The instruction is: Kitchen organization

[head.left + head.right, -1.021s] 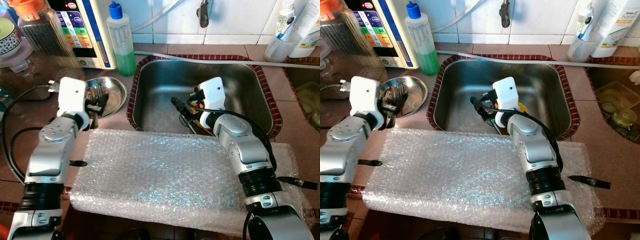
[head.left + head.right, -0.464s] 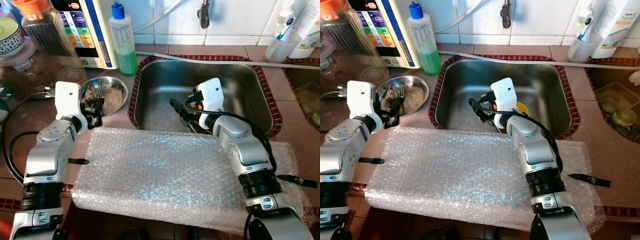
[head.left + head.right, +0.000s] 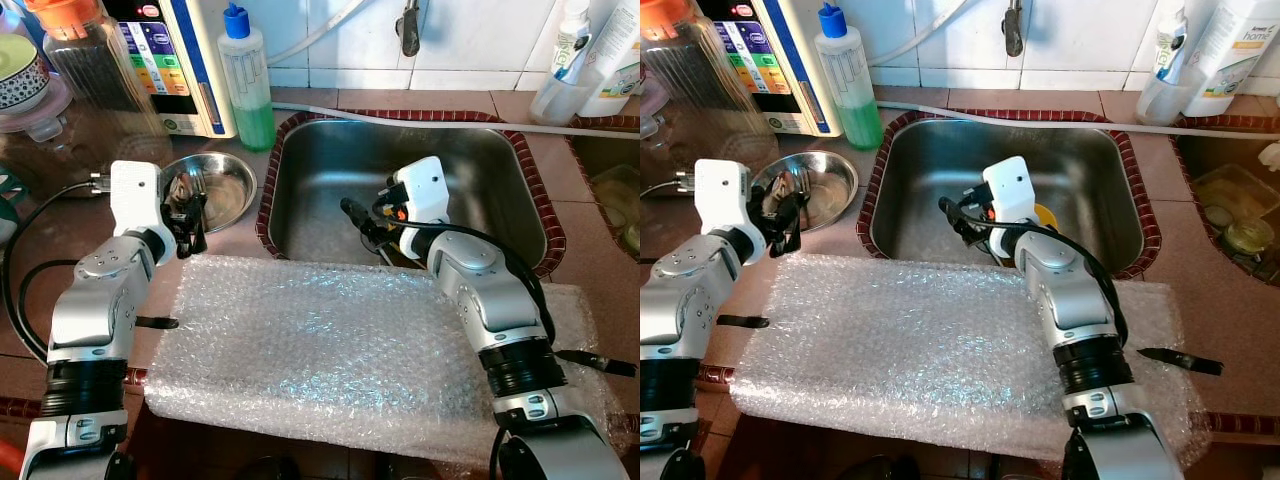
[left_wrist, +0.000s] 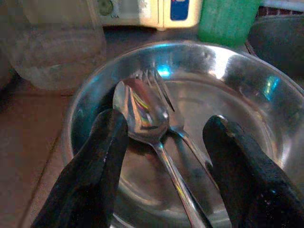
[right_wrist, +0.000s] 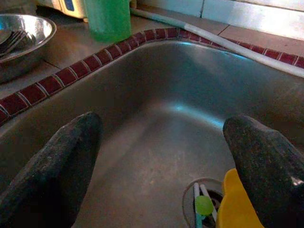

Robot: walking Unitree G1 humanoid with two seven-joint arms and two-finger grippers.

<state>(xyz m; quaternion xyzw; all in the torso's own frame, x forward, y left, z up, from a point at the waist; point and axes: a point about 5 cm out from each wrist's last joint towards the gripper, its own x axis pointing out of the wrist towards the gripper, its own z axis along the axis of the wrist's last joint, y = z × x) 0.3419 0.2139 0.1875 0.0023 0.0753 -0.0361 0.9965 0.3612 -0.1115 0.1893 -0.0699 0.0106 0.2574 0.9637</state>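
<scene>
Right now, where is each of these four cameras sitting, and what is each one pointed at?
Left eye view: on the head, looking down at the bubble wrap and sink; both silver arms show.
Right eye view: the same head camera's other eye, same scene.
Left wrist view: on the left arm, looking along the open left gripper at a spoon and fork in a steel bowl.
Right wrist view: along the open right gripper into the sink.
Both wrist views show the steel bowl.

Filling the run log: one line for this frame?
left gripper open over spoon and fork in round steel bowl | right gripper open above steel sink
</scene>
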